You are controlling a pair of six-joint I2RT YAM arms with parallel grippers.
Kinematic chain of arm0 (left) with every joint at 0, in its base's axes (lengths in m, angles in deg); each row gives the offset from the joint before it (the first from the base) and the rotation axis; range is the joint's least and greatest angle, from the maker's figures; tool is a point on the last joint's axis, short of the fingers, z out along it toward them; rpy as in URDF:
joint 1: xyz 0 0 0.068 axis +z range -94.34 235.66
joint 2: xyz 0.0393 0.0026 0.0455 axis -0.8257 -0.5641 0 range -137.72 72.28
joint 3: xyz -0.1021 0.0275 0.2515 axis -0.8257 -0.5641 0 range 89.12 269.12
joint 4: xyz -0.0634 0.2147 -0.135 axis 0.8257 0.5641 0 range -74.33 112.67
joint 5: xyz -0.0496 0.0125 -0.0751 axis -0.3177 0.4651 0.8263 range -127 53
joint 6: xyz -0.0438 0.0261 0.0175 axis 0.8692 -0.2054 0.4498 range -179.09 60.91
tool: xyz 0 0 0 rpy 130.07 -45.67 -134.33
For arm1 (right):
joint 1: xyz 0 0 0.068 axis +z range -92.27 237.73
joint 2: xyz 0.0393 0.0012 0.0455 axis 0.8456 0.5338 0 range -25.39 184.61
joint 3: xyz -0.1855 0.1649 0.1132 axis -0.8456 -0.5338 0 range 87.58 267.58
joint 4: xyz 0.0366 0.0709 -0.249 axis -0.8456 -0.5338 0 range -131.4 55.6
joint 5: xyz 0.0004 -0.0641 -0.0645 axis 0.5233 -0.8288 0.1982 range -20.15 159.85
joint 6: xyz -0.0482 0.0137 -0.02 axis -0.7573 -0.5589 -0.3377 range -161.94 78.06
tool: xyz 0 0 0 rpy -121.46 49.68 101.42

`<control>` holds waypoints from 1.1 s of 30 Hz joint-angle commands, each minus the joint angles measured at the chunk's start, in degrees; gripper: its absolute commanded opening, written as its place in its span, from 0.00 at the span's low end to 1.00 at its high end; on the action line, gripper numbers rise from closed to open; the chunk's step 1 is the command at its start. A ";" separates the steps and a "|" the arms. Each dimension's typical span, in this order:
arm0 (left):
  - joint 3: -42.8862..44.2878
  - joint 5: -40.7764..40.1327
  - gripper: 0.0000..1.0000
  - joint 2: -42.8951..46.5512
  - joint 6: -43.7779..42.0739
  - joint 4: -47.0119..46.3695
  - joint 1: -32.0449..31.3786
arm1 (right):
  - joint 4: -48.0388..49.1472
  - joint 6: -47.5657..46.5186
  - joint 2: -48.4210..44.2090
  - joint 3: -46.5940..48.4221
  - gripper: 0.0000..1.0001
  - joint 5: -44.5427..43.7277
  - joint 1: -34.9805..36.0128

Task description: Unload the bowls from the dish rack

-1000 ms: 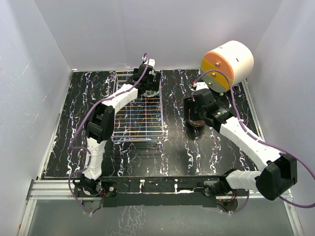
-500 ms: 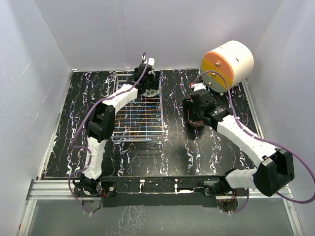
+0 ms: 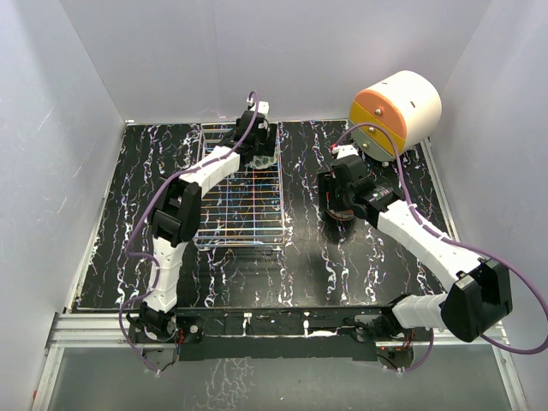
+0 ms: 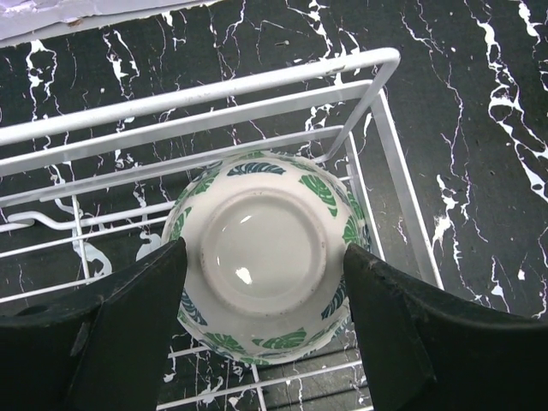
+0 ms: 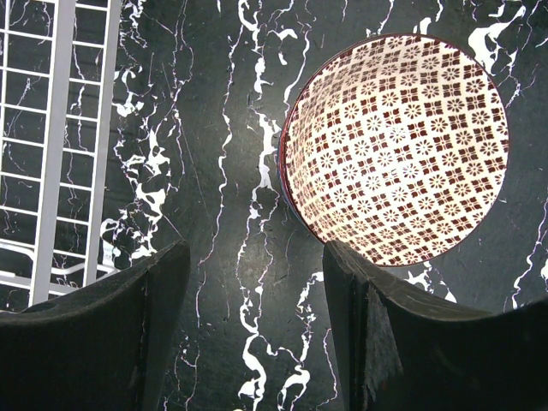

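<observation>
An upturned bowl with green leaves (image 4: 265,257) and a white foot ring lies in the far right corner of the dish rack (image 4: 257,86). My left gripper (image 4: 264,257) reaches down over it there (image 3: 257,150), and its fingers are on either side of the bowl's foot ring. The bowl rests on the wires. The rack (image 3: 240,205) otherwise looks empty from above. A red-and-white patterned bowl (image 5: 394,145) stands upright on the table right of the rack. My right gripper (image 5: 253,257) hangs open just beside it, with only bare table between its fingers; its right finger overlaps the bowl's near rim.
A large white-and-orange cylinder (image 3: 396,107) lies at the table's back right corner, close behind the right arm. The rack's right side (image 5: 68,128) runs left of the right gripper. White walls enclose the black marbled table (image 3: 137,214).
My left gripper's jaws have narrowed over the green-leaf bowl. The right arm swung slightly towards the back half a second ago and has held still since.
</observation>
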 commanded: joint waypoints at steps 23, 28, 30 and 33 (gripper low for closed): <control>3.24 0.60 0.52 -1.04 -0.37 3.06 0.26 | 3.14 -0.38 -0.64 1.31 0.66 -1.09 -0.12; 3.38 -0.18 0.43 -0.83 -0.24 3.50 0.28 | 3.13 -0.36 -0.87 0.91 0.66 -1.17 -0.13; 3.63 -0.24 0.42 -0.42 -0.19 3.77 0.26 | 3.19 -0.24 -0.87 0.81 0.66 -1.17 -0.12; 4.46 -0.11 0.40 0.49 0.13 4.56 0.28 | 3.18 -0.23 -0.90 0.86 0.66 -1.04 -0.12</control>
